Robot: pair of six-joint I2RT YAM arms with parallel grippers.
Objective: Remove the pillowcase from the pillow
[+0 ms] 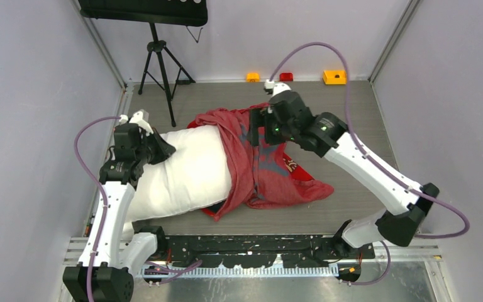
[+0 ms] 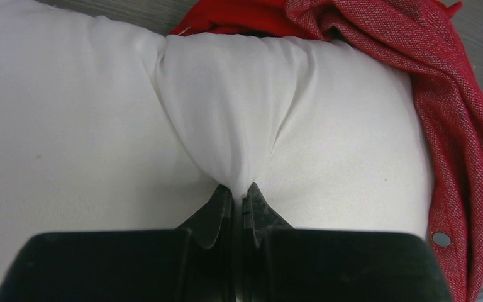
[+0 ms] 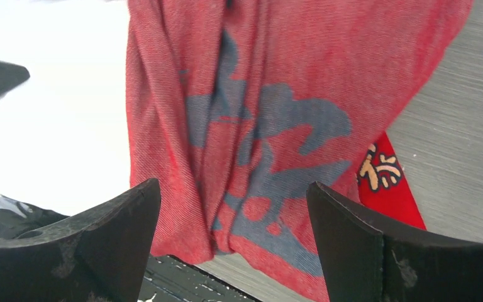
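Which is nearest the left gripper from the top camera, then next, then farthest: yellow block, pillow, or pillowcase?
1. pillow, pinched in the left gripper.
2. pillowcase, on the pillow's right.
3. yellow block, far back right by the wall.

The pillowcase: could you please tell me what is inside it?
One end of the pillow disappears into the bunched mouth of the pillowcase; the rest of the pillow lies bare. How far it reaches inside is hidden by the red fabric.
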